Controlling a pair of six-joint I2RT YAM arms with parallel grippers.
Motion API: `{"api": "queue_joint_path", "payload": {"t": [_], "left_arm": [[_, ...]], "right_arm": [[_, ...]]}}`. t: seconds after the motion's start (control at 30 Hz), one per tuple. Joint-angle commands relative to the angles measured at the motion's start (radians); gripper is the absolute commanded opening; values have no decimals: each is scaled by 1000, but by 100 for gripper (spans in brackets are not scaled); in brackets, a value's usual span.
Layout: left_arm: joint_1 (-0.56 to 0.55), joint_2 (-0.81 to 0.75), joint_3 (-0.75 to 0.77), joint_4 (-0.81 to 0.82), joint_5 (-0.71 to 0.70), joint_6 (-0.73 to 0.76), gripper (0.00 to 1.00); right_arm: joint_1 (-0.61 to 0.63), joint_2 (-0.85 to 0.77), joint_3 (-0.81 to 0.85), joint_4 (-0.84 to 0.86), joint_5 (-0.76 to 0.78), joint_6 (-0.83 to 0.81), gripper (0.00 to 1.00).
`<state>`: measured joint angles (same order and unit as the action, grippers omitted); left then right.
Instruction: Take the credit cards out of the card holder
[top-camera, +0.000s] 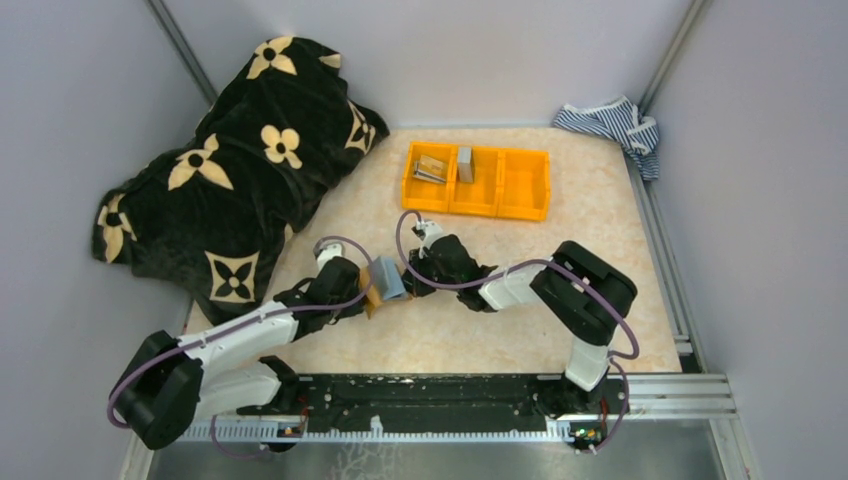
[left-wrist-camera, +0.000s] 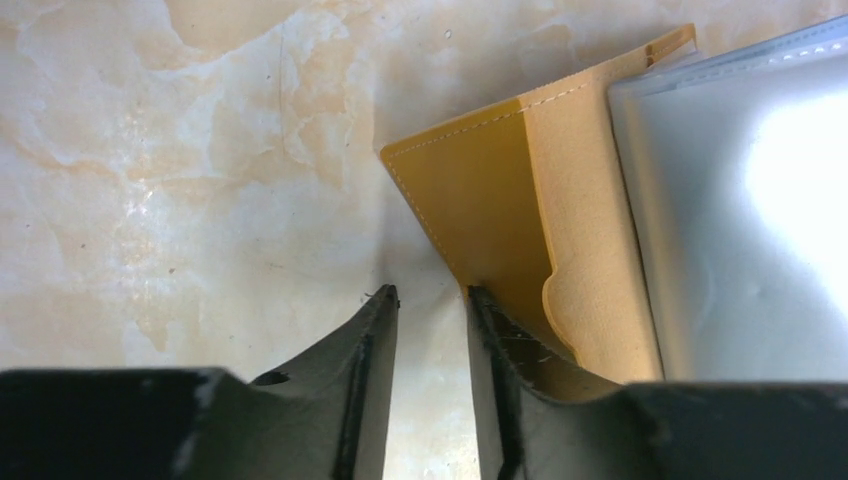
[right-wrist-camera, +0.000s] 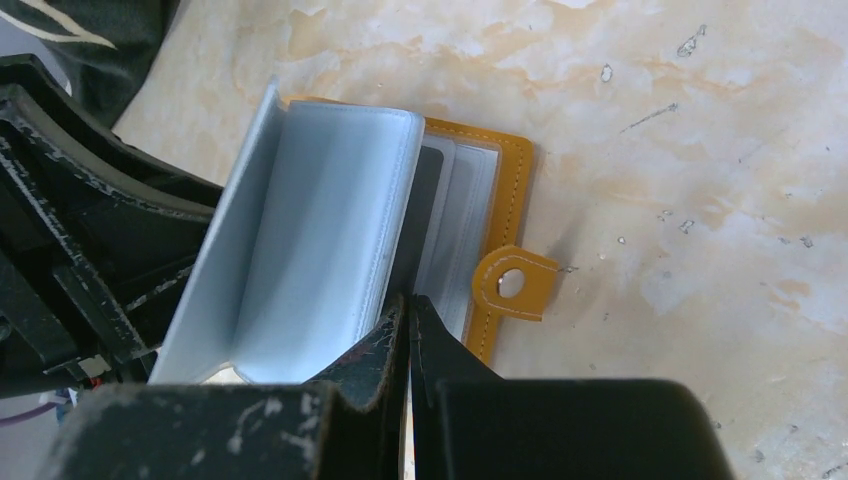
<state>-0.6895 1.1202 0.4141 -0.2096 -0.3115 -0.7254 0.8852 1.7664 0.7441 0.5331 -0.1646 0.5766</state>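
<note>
holder (top-camera: 384, 280): orange-tan, grey-blue inside | bin (top-camera: 525, 185): orange | blanket (top-camera: 230, 170) left of bin: black w/ cream flowers | cloth (top-camera: 610, 125) right of bin: blue-white stripes | table (top-camera: 590, 210): cream marble-ish

Orange 3-compartment bin (top-camera: 476, 208) sits on the marbled beige tabletop (top-camera: 590, 215). Bin's left compartment: a few flat silvery/tan items (top-camera: 431, 167), lying askew, can't ID. Mid compartment: small grey block (top-camera: 465, 164), upright. Left of the bin: big black blanket (top-camera: 235, 165) w/ cream flower motifs, bunched up, overlapping the tabletop edge. Right of & behind the bin: blue-white striped cloth (top-camera: 612, 125), crumpled in the corner, well apart from it.
</note>
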Motion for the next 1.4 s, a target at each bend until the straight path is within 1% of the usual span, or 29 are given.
{"api": "queue_joint_path", "payload": {"t": [0.0,0.13,0.3,0.53,0.7,1.17,1.37], "left_arm": [[-5,-27,-12,-129,16,-26,41],[-5,-69,-9,-143,9,-32,47],[-5,-74,7,-169,5,-47,49],[-5,-79,16,-180,2,-51,48],[-5,-75,8,-173,5,-46,46],[-5,1,-16,-103,28,-24,45],[-5,-8,21,-151,25,-12,44]], "right_arm": [[-1,22,0,88,-36,14,0],[-2,33,-6,99,-39,16,0],[-5,47,-13,116,-45,26,0],[-15,68,-11,127,-59,29,0],[-21,67,-6,124,-67,28,0],[-21,47,11,123,-86,37,0],[-23,81,-5,133,-68,41,0]]}}
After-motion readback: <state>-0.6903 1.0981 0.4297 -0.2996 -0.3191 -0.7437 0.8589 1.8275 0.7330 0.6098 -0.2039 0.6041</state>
